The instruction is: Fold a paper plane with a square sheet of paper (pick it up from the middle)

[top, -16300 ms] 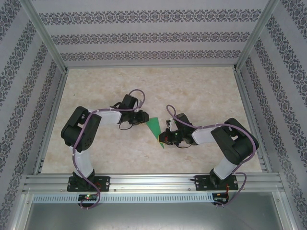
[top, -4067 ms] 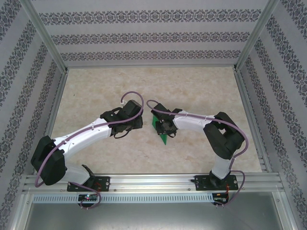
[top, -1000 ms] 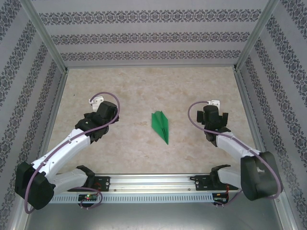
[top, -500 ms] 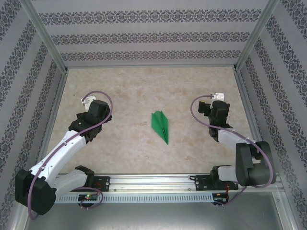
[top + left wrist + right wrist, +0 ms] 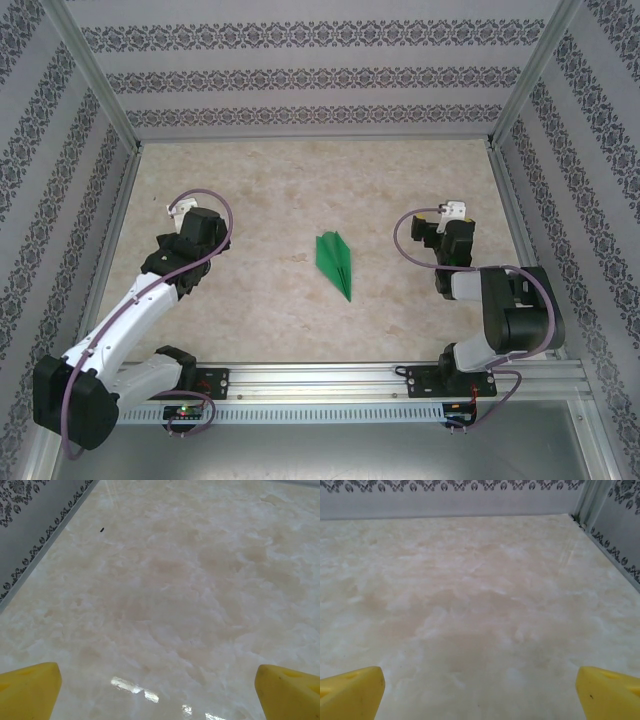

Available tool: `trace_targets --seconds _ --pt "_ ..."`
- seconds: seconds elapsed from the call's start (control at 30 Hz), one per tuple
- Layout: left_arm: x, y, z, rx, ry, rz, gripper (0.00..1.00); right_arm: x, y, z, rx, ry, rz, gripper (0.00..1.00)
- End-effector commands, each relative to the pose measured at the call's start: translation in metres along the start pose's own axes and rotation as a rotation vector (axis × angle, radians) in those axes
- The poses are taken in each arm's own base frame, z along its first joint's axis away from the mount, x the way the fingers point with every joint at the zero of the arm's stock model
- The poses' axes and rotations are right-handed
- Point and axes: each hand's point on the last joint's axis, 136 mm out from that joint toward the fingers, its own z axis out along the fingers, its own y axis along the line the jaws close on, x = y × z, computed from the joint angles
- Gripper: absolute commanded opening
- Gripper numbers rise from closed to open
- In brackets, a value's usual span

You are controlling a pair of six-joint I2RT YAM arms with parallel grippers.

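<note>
Paper plane (image 5: 336, 262) lies between wide-open, empty left gripper (image 5: 159, 692) and right gripper (image 5: 480, 692); a careless arm sweep could crush it

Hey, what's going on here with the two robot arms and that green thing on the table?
A folded green paper plane lies flat on the table, midway between the two arms, and nothing is touching it. The left gripper and the right gripper are both open and empty, each well off to its own side of the plane and looking at bare tabletop. Judging by the plane's pointed shape, the folding looks finished.
</note>
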Motion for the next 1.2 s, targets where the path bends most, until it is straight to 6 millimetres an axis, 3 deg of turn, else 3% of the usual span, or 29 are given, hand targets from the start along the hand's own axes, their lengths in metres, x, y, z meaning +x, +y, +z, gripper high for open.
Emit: trace_targets --seconds 0.0,0.33,0.53,0.7,0.87,0.93,1.17 --pt "-0.015 -0.001 0.004 0.011 -0.071 0.033 1.0 -0.029 -0.004 -0.002 0.007 -0.111 0.031 0.98" --pt "-0.022 0.01 0.049 -0.069 -0.197 0.134 1.0 -0.029 -0.003 -0.003 0.018 -0.106 0.027 0.98" --pt "-0.014 -0.007 0.076 0.021 -0.243 0.196 1.0 -0.029 -0.003 -0.003 0.019 -0.107 0.027 0.98" --pt "-0.015 -0.006 0.086 0.062 -0.363 0.149 1.0 -0.028 -0.004 -0.003 0.02 -0.105 0.027 0.98" --pt "-0.018 -0.016 0.105 0.144 -0.355 0.155 1.0 -0.029 -0.003 -0.003 0.019 -0.106 0.027 0.98" --pt "-0.006 -0.021 0.117 0.181 -0.337 0.168 1.0 -0.029 -0.004 -0.003 0.02 -0.107 0.027 0.98" --pt "0.003 -0.027 0.12 0.255 -0.361 0.174 1.0 -0.029 -0.004 -0.003 0.019 -0.108 0.027 0.98"
